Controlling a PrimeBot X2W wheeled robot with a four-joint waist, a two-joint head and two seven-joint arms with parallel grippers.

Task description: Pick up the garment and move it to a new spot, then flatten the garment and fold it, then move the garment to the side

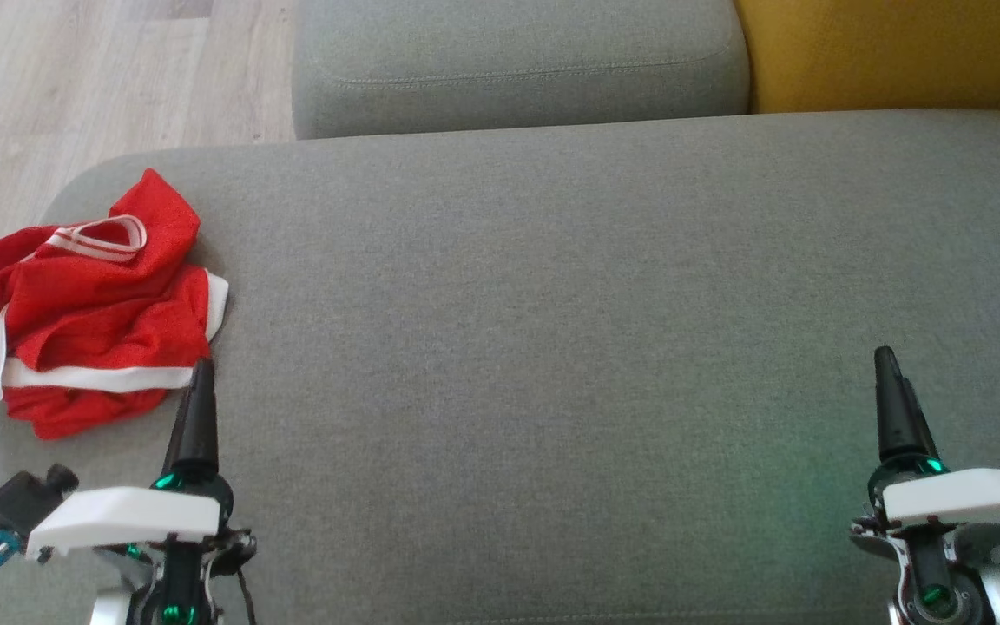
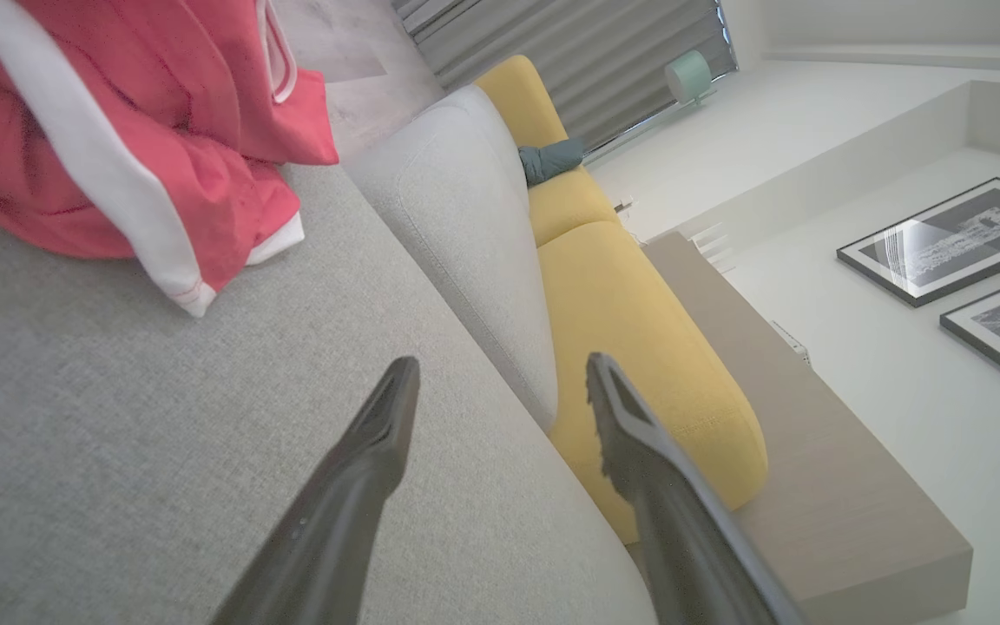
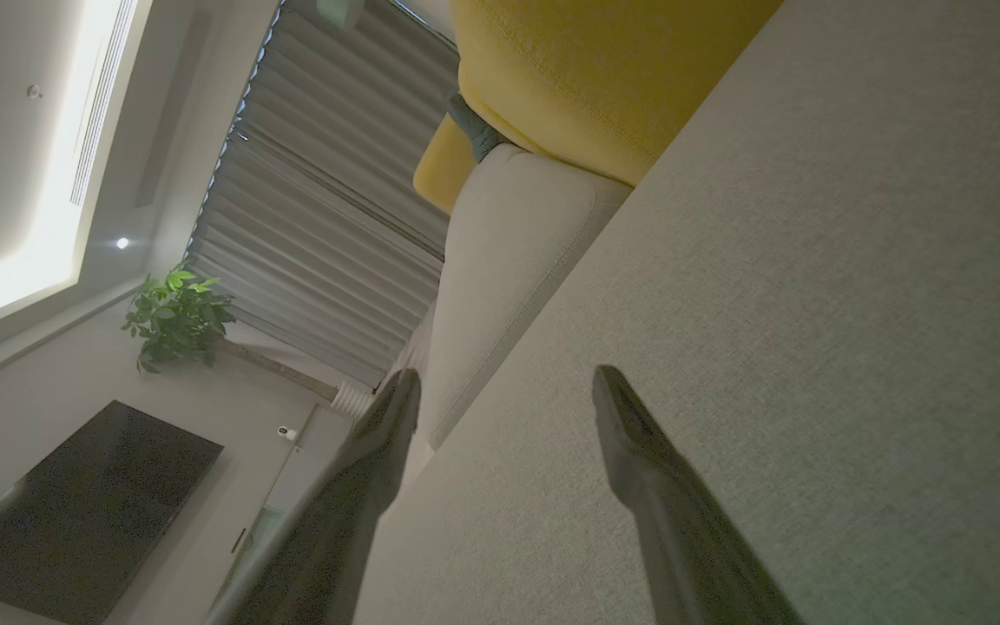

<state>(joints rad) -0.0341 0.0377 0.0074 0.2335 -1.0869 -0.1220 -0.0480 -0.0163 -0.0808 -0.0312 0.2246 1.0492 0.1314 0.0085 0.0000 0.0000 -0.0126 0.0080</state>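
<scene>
left gripper (image 2: 500, 369), right gripper (image 3: 504, 382): fingers (image 2: 376, 434) apart

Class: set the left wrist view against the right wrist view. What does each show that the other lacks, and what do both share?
Left wrist view, not the right: the crumpled red and white garment lying on the grey seat, and two framed pictures on the wall. Right wrist view, not the left: a leafy plant and a dark screen. Both: the grey seat, the yellow cushion, the pleated curtain.
</scene>
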